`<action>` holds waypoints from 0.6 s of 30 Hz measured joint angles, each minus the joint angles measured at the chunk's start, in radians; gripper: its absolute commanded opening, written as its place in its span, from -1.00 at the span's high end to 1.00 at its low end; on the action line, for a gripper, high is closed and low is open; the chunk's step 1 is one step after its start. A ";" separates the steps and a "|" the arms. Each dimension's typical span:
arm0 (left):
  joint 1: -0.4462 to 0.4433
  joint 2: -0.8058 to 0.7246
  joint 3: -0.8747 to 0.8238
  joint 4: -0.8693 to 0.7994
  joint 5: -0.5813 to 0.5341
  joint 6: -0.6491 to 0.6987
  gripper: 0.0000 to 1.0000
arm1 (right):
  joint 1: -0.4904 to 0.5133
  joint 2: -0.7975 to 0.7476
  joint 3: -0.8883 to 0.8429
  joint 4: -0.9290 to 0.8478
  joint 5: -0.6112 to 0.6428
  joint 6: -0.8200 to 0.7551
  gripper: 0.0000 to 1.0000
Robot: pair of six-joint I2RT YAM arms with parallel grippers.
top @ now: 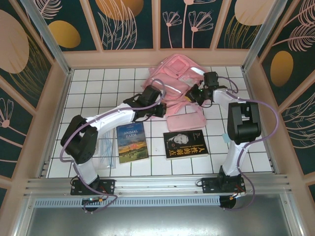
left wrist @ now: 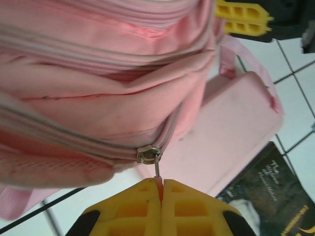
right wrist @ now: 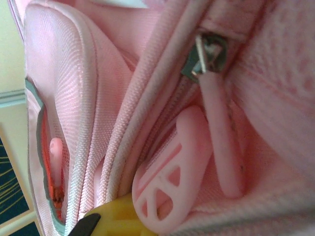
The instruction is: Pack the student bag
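- The white tiled table [top: 88, 88] is boxed in by low tan walls on three sides. Open tiles lie at far left and far right, and the middle is crowded.
- The student bag [top: 177, 78] lies at the far centre, close to the back wall, with both arms reaching to its near edge.
- The left arm [top: 113, 118] stretches diagonally across the left tiles. The right arm [top: 241, 123] folds in from the right, near the side wall.
- A flat pink pencil case [top: 186, 119] lies just below the bag, touching it, between the two grippers.
- Two books lie side by side nearer the arm bases, apart from each other: "Animal Farm" [top: 132, 142] on the left and a black book with a face on its cover [top: 185, 145] on the right.
- A clear plastic sleeve [top: 106, 150] lies beside "Animal Farm", partly under the left arm.
- The left gripper [left wrist: 161, 196] is pinched fully together on the thin pink pull of a zip slider [left wrist: 148, 154] at the bag's edge. The overhead view cannot resolve this.
- The right gripper [top: 195, 93] is closed against the bag's right side. Its wrist view shows a mesh pocket, a second zip slider [right wrist: 206, 56] and a pink cut-out tab [right wrist: 172, 187] meeting a yellow fingertip [right wrist: 115, 219]. Whether that tab is clamped cannot be told.
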 measured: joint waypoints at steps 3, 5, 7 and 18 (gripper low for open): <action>-0.022 0.008 0.014 -0.015 0.006 0.001 1.00 | -0.018 -0.057 -0.078 0.050 -0.003 0.004 1.00; -0.027 0.003 0.016 -0.026 0.000 0.008 1.00 | -0.018 -0.095 -0.103 0.072 -0.007 0.003 1.00; -0.028 -0.011 0.015 -0.037 -0.002 0.012 1.00 | -0.015 -0.127 -0.105 0.074 -0.016 -0.008 1.00; -0.107 -0.060 0.061 -0.005 0.023 0.011 1.00 | -0.161 -0.171 -0.042 -0.074 -0.116 -0.183 0.98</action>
